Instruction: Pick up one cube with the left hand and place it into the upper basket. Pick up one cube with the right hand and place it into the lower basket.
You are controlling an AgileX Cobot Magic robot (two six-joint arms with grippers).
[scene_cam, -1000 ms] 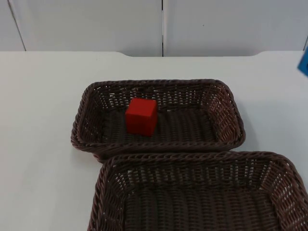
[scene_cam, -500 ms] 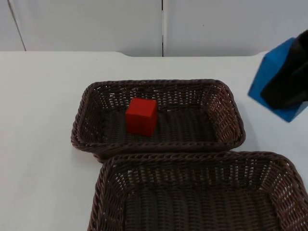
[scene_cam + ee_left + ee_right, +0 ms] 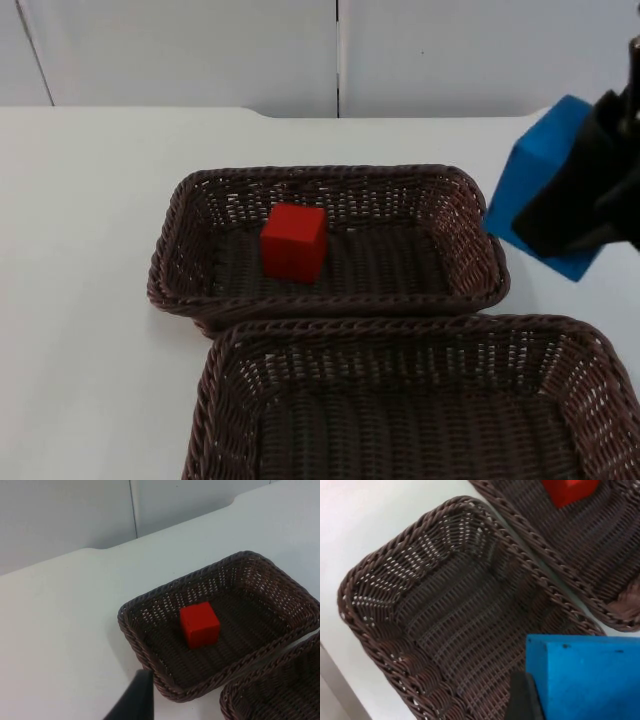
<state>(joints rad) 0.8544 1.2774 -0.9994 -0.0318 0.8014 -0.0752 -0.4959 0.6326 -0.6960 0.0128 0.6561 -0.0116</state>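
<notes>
Right gripper (image 3: 560,215) jaws clamp blue cube (image 3: 535,200); left's state seemingly unreadable.

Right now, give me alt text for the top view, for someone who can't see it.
The right pincer holds a blue cube above the table, beside the upper basket, which contains a red cube. The lower basket in front has nothing in it.
</notes>
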